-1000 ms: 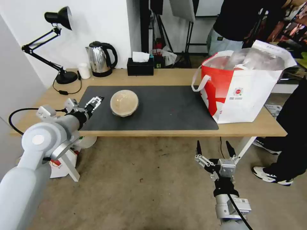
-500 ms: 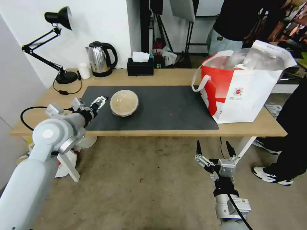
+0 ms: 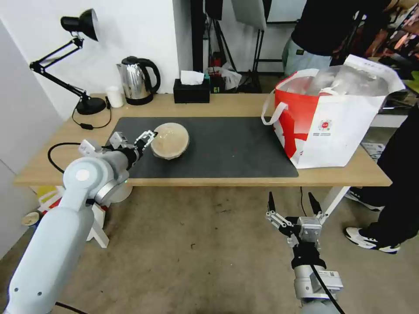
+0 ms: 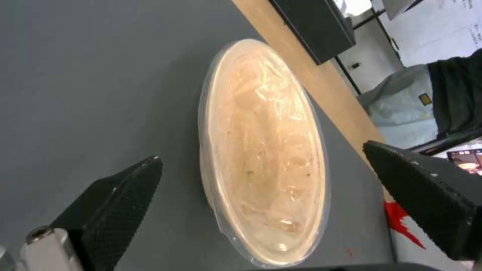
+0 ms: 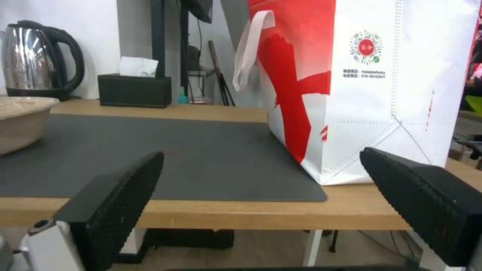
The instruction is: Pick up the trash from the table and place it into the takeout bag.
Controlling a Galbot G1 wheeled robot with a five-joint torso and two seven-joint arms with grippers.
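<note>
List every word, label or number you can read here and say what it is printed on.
No text can be read for certain.
Takeout bag: a round red logo with two small lines of print beneath it, too small to read.
Kettle, tissue box, paper bowl: no visible lettering.

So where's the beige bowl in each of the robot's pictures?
Head view: the beige paper bowl sits on the dark mat's left part, just beyond the open left gripper.
Left wrist view: the bowl is mid-picture, between the fingers.
Right wrist view: only its edge peeks in, far from the open right gripper.
Shared landmark: the black tissue box.
</note>
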